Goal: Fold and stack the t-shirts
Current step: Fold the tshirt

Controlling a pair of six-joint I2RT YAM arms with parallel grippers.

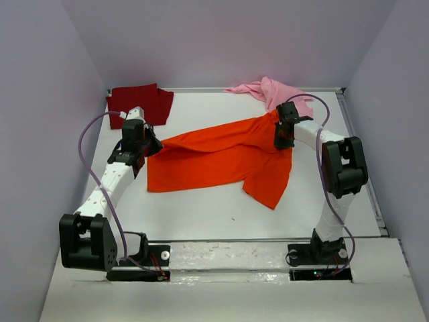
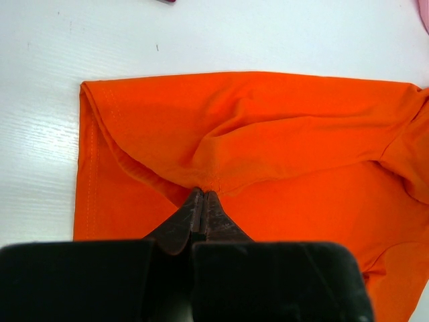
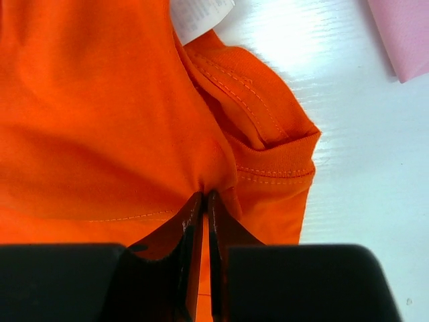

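We have both arms bent inward. Left gripper and right gripper each pinch the orange tee stretched between them. Red tee lies beyond left, pink tee beyond right.

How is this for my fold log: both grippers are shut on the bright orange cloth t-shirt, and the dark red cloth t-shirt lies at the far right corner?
One slip: the dark red cloth t-shirt lies at the far left corner, not the far right; the top external view shows it. The left gripper and right gripper are indeed shut on the bright orange cloth t-shirt.
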